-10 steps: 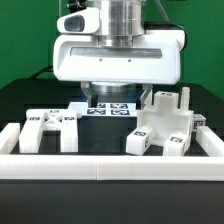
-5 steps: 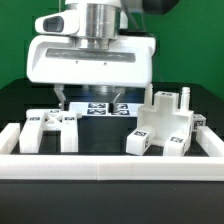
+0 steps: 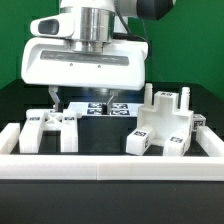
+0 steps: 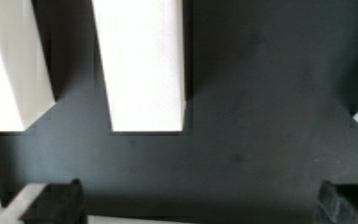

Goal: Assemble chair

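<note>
My gripper (image 3: 83,100) hangs open over the front of the black table, with nothing between its dark fingertips (image 3: 56,98). It is in front of and above a low white chair piece (image 3: 48,128) with marker tags, at the exterior view's left. A taller blocky chair assembly (image 3: 165,124) with upright pegs stands at the exterior view's right, apart from the gripper. In the wrist view the gripper (image 4: 202,205) is open over bare dark table, and a long white bar (image 4: 140,60) lies beyond it with a second white bar (image 4: 7,60) beside it.
A white rail (image 3: 110,165) runs along the front, with raised ends at both sides. The marker board (image 3: 118,109) lies flat behind the chair pieces, partly hidden by the gripper. A green wall stands at the back.
The gripper has moved toward the exterior view's left and come down closer to the table. Its jaws have stayed open. The chair pieces have not moved.
</note>
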`<move>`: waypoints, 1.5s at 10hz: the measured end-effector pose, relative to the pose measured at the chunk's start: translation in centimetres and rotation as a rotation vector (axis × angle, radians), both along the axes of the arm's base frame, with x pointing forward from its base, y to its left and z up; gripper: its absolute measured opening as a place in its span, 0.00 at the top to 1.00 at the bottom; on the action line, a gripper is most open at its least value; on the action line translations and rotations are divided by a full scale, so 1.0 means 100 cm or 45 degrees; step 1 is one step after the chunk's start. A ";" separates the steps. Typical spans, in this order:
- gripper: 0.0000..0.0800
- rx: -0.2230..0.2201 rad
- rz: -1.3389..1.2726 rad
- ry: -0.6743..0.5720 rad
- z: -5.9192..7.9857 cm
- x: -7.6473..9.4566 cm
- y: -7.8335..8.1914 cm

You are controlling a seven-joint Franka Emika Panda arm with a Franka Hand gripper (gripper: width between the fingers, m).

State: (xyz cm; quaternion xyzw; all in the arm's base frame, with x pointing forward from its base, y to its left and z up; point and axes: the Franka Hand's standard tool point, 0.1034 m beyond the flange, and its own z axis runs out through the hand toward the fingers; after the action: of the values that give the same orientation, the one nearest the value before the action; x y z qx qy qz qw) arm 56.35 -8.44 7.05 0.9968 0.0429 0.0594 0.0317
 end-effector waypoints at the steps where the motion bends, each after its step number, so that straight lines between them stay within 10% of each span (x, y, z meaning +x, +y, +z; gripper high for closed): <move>1: 0.19 0.008 0.054 0.028 -0.003 -0.007 -0.012; 4: 0.19 0.097 0.017 0.129 -0.013 -0.024 -0.029; 15: 0.19 0.067 0.014 0.149 -0.041 -0.030 -0.023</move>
State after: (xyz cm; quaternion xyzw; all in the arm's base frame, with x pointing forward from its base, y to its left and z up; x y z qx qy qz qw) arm 53.31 -10.70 2.94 0.9988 0.0486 0.0021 0.0027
